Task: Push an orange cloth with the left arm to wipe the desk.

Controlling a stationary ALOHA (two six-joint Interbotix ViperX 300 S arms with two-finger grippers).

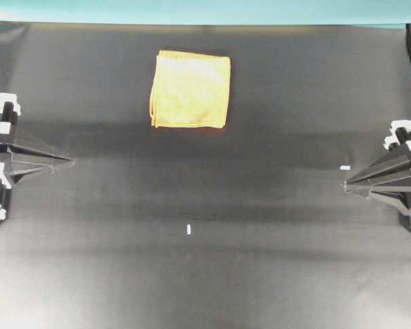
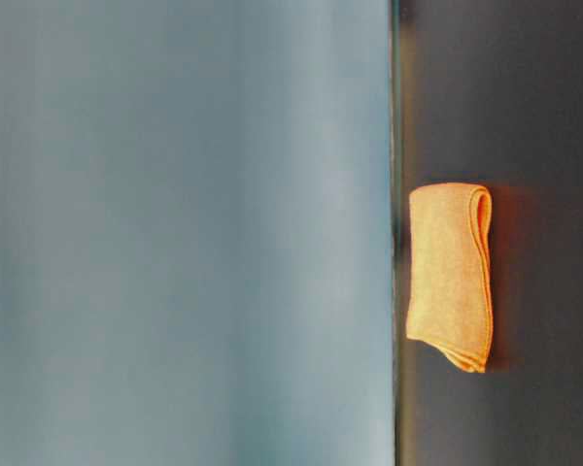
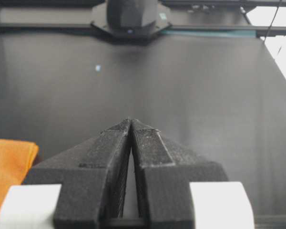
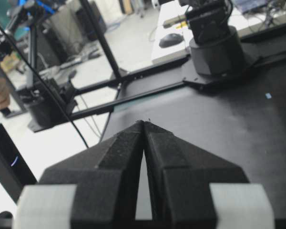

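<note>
Both my left arm (image 1: pixel 27 159) and right arm (image 1: pixel 390 179) hover, jaws clenched on nothing, well apart from the orange cloth (image 1: pixel 190 89) on the desk (image 1: pixel 260 260).

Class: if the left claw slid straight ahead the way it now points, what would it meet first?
Nothing nearby: the left claw points across bare desk; the orange cloth lies off to one side. Probably the right claw eventually.

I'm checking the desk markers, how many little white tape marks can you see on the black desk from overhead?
2. One tape mark sits low near the middle of the desk; the other tape mark lies near the right claw. The orange cloth could hide more.
</note>
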